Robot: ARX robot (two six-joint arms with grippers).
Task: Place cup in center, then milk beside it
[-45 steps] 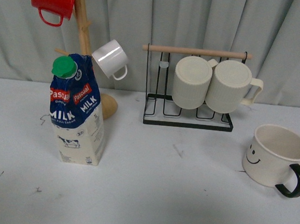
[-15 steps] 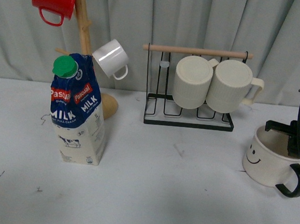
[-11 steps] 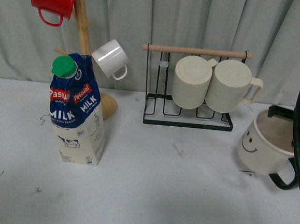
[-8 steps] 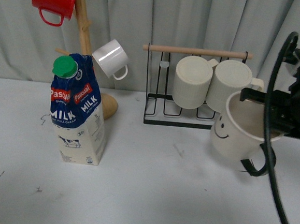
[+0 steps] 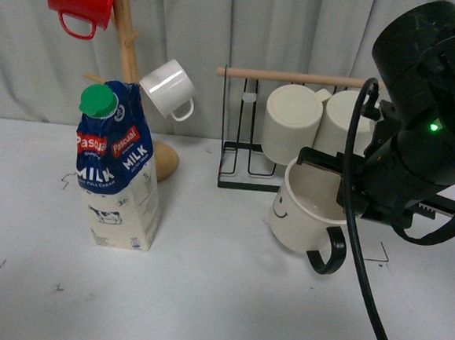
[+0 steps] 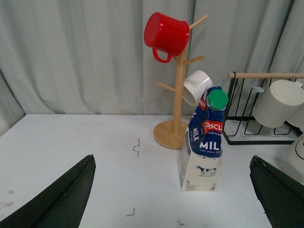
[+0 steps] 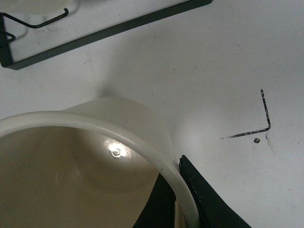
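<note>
Cup: The cup (image 5: 303, 215) is cream with a smiley face and hangs slightly tilted from my right arm. It sits just in front of the rack (image 5: 285, 186), to the right of the worktop's (image 5: 202, 294) middle. I cannot tell whether its base touches the surface.

Right fingers: The right fingers (image 7: 206, 209) are clamped on the cup's rim, one inside the wall and one outside. They grip the side facing away from the milk.

Milk: The milk (image 5: 117, 173) stands upright on the worktop with its green cap on top. It is just in front of the mug tree (image 5: 127, 44) and well apart from the cup, on the left.

Left fingers: The left fingers (image 6: 66, 199) are spread wide with nothing between them. They face the milk from some way back.

Key relation: The bare middle of the worktop lies between cup and milk, to the left of my right fingers. I judge the cup needs a short carry leftward, then setting down level.

Next arm: The milk's long axis is vertical and my left arm is the nearer one, so I would take it from the side.

Risk: The rack is close behind the cup and could be clipped.
</note>
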